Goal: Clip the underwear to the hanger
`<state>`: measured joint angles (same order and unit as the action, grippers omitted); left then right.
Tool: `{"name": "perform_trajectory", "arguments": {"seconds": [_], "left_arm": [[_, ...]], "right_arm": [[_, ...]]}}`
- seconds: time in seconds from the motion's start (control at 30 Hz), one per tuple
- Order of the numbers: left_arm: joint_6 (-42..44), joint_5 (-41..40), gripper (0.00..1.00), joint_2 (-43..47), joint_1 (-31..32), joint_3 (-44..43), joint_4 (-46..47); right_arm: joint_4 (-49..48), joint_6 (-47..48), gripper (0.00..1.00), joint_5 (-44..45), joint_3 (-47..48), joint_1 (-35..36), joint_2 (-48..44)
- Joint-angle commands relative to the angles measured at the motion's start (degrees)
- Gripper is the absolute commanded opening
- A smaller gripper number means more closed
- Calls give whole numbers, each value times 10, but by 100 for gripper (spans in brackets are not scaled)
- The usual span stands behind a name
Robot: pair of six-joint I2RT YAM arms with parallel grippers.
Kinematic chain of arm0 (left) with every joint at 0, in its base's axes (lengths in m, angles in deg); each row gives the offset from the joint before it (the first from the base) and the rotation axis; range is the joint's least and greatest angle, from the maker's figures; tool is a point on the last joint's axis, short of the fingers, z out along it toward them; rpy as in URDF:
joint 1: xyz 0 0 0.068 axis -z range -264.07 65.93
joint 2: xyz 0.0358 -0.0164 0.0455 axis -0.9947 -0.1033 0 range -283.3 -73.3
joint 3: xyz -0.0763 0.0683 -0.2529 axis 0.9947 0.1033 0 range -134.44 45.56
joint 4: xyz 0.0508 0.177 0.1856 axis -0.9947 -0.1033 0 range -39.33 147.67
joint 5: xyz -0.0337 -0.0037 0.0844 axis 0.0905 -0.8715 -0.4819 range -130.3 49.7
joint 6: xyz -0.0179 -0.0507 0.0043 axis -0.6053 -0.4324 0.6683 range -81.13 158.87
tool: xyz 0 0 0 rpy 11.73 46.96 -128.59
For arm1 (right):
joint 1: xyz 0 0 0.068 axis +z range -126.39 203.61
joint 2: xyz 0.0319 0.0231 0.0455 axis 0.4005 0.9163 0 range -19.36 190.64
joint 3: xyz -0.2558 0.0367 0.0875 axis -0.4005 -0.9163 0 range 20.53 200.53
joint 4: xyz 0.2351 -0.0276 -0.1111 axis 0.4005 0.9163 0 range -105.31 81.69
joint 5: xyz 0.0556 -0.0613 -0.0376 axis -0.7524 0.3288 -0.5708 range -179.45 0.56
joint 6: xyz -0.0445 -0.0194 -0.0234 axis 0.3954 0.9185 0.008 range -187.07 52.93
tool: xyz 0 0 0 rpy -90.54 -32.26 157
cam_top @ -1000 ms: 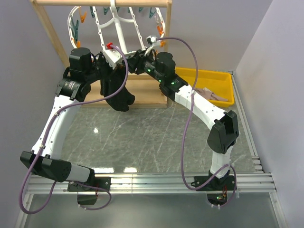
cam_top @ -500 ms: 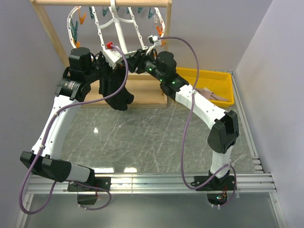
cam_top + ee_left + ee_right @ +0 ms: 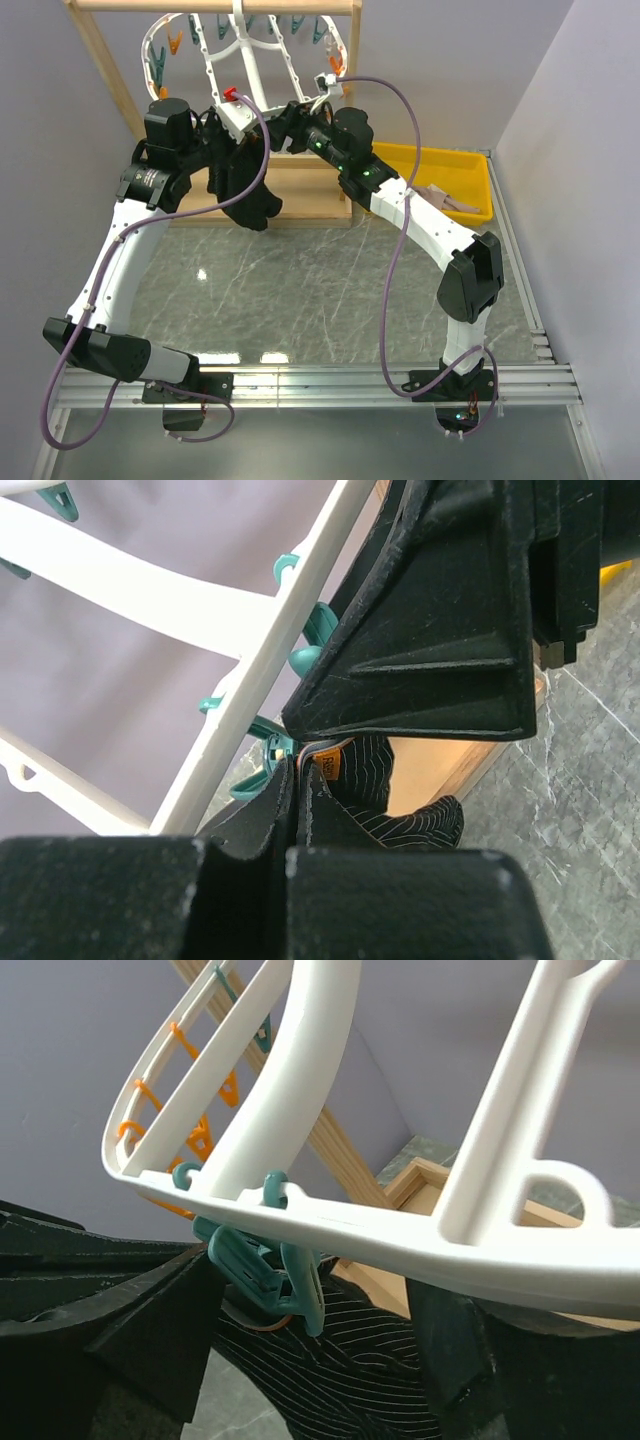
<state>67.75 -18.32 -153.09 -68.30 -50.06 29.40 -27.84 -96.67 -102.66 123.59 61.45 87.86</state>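
Hanger [image 3: 350,1225] rim and teal peg [image 3: 262,1272] (underwear [image 3: 350,1365] below) crowd the right hand [image 3: 312,1310].

The hanger [image 3: 400,1245] is smooth white plastic, the underwear [image 3: 340,1370] matt ribbed knit.

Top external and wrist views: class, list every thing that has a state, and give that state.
hanger: hanging from wooden frame.
underwear: hanging, pinched in left tool.
left tool: shut on the underwear.
right tool: open, fingers either side of teal peg.
teal peg: hooked on hanger rim.
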Motion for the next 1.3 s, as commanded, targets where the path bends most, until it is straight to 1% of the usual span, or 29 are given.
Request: {"name": "perform_trajectory", "arguments": {"seconds": [0.0, 0.37, 0.6, 0.7, 0.83, 1.0, 1.03, 1.07, 1.13, 1.2, 1.23, 1.27], "left_arm": [[3, 3, 0, -3, -1, -28, 18], [0, 4, 0, -10, -1, -30, 18], [-5, 8, 0, -10, -1, -30, 16], [-8, 10, 0, -10, 0, -30, 16], [-11, 15, 4, -9, 1, -30, 12], [-15, 31, 14, -1, 1, -23, 5], [-14, 32, 21, 0, 1, -20, 6], [-16, 39, 25, 1, 1, -19, 6], [-19, 40, 30, 5, 3, -14, 4], [-23, 45, 33, 9, 4, -11, 0], [-25, 47, 39, 9, 5, -10, -2], [-26, 48, 42, 12, 6, -7, -3]], "right_arm": [[-29, -21, 78, -10, -3, -7, -17], [-65, -66, 84, -30, -19, -16, -31], [-91, -89, 95, -47, -41, -24, -50], [-99, -92, 96, -52, -54, -28, -62], [-94, -82, 97, -55, -69, -32, -78], [-73, -63, 98, -60, -89, -40, -104], [-68, -59, 98, -61, -93, -42, -112], [-65, -55, 98, -63, -98, -44, -117], [-55, -43, 99, -67, -110, -48, -132], [-47, -28, 99, -68, -122, -51, -141], [-43, -24, 99, -70, -129, -51, -154], [-41, -13, 99, -70, -140, -54, -160]]}}
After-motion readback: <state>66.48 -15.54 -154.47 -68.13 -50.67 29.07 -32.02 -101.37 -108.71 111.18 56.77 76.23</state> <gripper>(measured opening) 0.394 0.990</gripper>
